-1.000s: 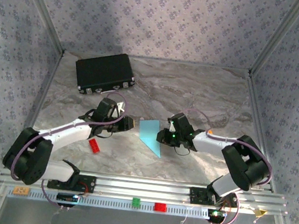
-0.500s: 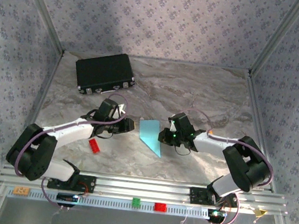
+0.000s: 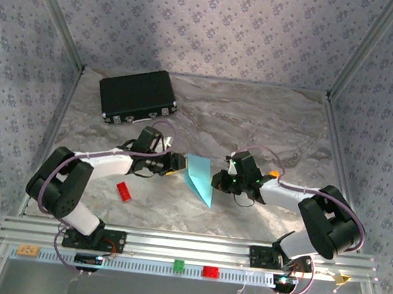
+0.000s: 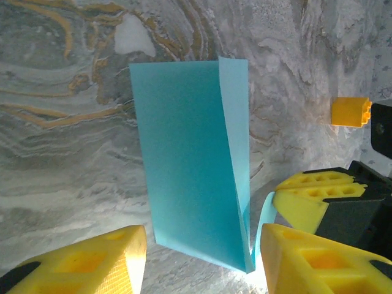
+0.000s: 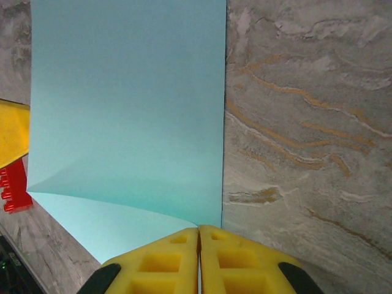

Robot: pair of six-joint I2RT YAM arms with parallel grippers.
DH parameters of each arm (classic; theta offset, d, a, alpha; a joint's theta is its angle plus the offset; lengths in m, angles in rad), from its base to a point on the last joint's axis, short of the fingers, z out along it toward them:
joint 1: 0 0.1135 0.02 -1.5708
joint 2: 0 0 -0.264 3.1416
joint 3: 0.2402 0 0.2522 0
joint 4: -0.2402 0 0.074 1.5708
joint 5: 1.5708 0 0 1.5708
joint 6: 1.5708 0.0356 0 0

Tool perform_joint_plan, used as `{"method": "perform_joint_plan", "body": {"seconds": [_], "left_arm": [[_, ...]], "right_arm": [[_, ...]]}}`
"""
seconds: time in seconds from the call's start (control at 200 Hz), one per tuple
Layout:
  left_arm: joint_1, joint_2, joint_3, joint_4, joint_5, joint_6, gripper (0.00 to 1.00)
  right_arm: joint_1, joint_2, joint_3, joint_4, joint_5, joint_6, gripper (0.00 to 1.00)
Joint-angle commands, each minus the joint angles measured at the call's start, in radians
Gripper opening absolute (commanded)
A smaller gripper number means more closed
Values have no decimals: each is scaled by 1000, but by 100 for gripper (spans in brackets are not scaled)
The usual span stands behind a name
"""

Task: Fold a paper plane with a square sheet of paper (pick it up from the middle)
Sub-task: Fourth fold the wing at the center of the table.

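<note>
The light-blue sheet of paper [image 3: 198, 176] was folded over and held up on edge at the middle of the marbled counter [image 3: 256, 125], between the two arms. The right pincer [image 5: 198, 231] was clenched on the sheet's edge, its yellow pads pressed together. The left pincer [image 4: 203, 239] was released, its jaws apart on either side of the sheet. A red brick [image 3: 124, 191] lay near the left arm. A black case [image 3: 138, 95] sat well apart at the back.
</note>
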Motion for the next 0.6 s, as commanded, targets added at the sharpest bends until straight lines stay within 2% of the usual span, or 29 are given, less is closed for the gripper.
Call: {"method": "perform_joint_plan", "body": {"seconds": [0.0, 0.42, 0.535, 0.6], "left_arm": [[-5, 25, 37, 47, 55, -15, 53], [-28, 157, 99, 93, 129, -54, 54], [-31, 195, 103, 136, 152, -84, 46], [-35, 204, 105, 151, 162, -96, 36]], "right_arm": [[-7, -22, -12, 19, -17, 13, 10], [-16, -19, -12, 22, -22, 11, 10], [-14, -19, -12, 20, -25, 12, 10], [-15, -20, -12, 16, -25, 11, 11]]}}
